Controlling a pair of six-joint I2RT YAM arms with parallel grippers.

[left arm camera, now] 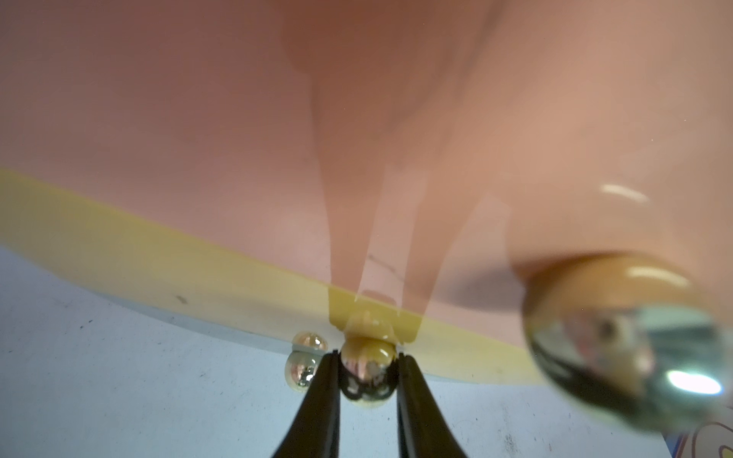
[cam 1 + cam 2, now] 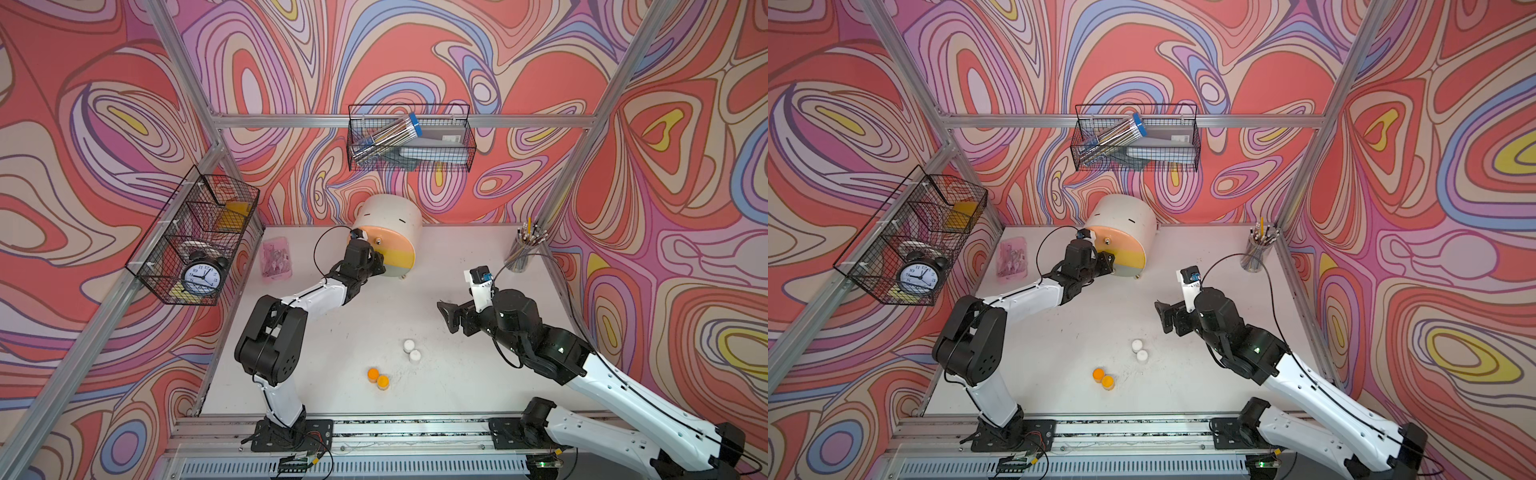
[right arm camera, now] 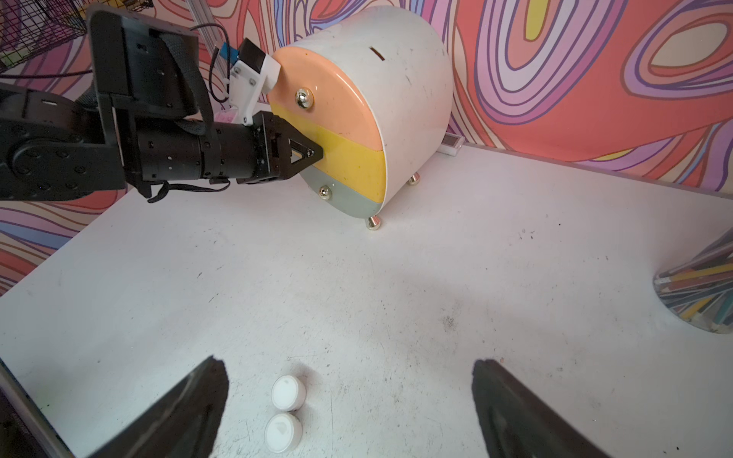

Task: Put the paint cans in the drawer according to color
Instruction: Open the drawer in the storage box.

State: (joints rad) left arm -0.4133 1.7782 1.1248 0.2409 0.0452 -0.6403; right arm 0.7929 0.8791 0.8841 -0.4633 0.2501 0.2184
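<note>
Clamping yellow drawer knob [image 1: 367, 376]: left gripper [image 1: 368, 359]. White cans [image 3: 288, 392], pencil cup [image 2: 519, 255] apart.

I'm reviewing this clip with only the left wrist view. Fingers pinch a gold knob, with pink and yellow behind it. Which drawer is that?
Observer: It is the yellow drawer, the middle of three on the cabinet. The left gripper is shut on its knob.
Operator: Is any drawer open yet?
Observer: No. In the right wrist view all three fronts sit flush.
Operator: What is left to sort?
Observer: Two white cans and two orange cans stand on the table. No green ones show in any view.
</note>
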